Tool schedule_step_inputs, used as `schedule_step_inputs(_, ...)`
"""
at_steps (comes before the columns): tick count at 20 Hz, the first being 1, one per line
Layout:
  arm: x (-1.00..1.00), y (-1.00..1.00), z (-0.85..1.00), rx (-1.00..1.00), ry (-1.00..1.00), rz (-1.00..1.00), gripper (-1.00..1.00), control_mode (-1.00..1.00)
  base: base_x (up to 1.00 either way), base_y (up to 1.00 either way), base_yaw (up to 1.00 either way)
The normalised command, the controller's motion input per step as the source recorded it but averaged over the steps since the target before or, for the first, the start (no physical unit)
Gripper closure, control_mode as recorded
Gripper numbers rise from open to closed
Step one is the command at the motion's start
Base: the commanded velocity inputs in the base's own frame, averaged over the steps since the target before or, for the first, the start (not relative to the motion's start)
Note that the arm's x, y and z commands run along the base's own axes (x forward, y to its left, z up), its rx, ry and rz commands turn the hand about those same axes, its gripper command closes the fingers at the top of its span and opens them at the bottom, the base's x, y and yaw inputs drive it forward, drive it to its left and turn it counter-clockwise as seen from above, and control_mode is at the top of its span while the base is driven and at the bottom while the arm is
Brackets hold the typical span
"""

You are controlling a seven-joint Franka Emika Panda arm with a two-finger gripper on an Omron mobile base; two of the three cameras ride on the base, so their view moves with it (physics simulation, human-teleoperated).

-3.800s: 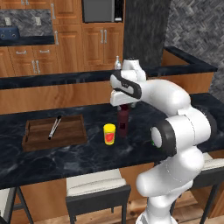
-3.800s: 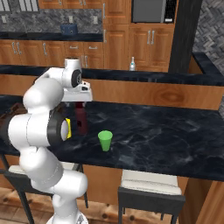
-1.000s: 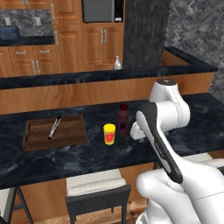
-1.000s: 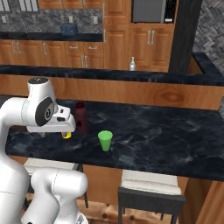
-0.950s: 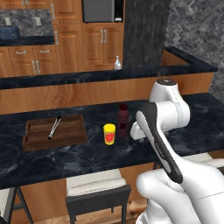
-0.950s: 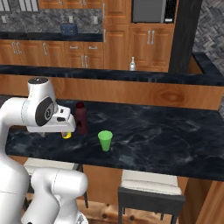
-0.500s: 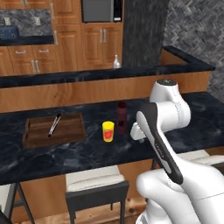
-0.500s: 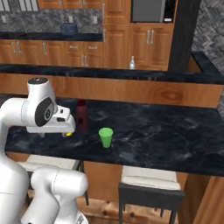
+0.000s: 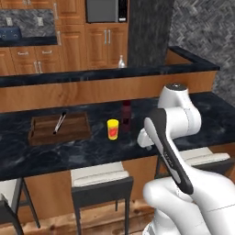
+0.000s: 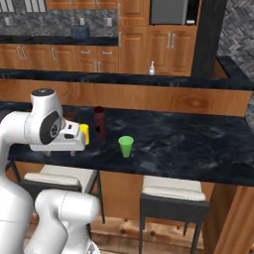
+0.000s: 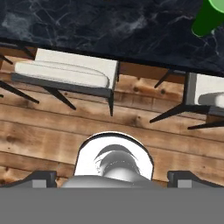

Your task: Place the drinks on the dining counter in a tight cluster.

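Your fingers (image 11: 112, 179) stand spread wide and grasp nothing; the hand view looks past them down at the wood floor (image 11: 61, 127) and two white-cushioned stools (image 11: 65, 74), with the black marble tabletop (image 11: 96, 26) edge above. A green cup (image 11: 209, 17) pokes in at the top right of that view, well apart from the fingers. From the base views, the dark maroon bottle (image 9: 126, 114) stands upright on the tabletop beyond the hand, just beside a yellow cup (image 9: 112, 129). A clear bottle (image 10: 152, 68) sits far off on the raised ledge behind. A wooden tray (image 9: 59, 128) with a utensil lies well to the left of the hand.
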Motion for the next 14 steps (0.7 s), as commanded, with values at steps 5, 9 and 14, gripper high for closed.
schedule_step_inputs(5,0.0,0.0,0.0,0.0,0.0,0.0,-1.0,1.0,-0.04,0.7,0.0)
schedule_step_inputs(9,0.0,0.0,0.0,0.0,0.0,0.0,-1.0,1.0,0.0,0.74,0.0)
schedule_step_inputs(14,0.0,0.0,0.0,0.0,0.0,0.0,-1.0,1.0,0.0,0.74,0.0)
